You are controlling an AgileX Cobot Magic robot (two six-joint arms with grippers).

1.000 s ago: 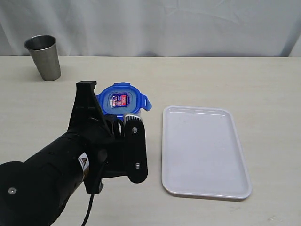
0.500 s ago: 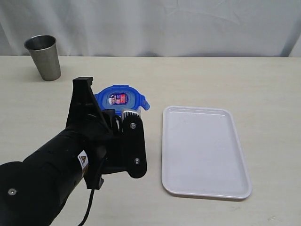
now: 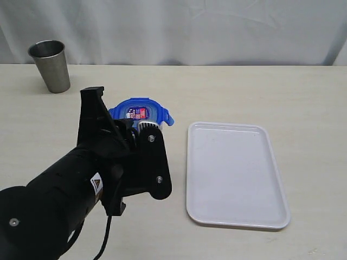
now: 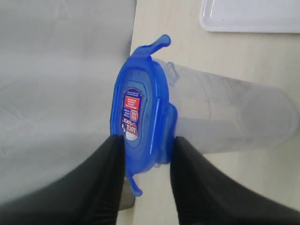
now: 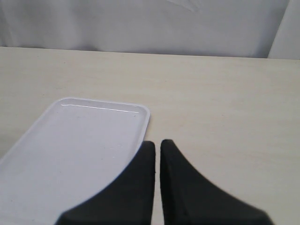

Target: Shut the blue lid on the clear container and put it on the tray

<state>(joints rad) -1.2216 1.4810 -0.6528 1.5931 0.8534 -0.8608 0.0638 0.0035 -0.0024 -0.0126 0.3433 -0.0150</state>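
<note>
The blue lid [image 3: 140, 112] with its red-and-white sticker sits on top of the clear container [image 4: 225, 117], which stands on the table left of the white tray [image 3: 236, 173]. In the exterior view my left arm hides the container's body. My left gripper [image 3: 133, 130] is at the lid's near edge. In the left wrist view its [image 4: 147, 140] jaws stand apart, one finger [image 4: 110, 164] over the lid's [image 4: 140, 122] top face and the other below its rim. One lid tab [image 4: 157, 44] sticks out. My right gripper [image 5: 157, 143] is shut and empty beside the tray's [image 5: 70, 140] edge.
A steel cup [image 3: 50, 66] stands at the far left of the table, near the grey curtain. The tray [image 4: 248, 18] holds nothing. My left arm's black body [image 3: 65, 200] fills the front left of the exterior view.
My left gripper has opened from nearly shut, so its fingers now straddle the lid's near edge. The right gripper has stayed shut.
</note>
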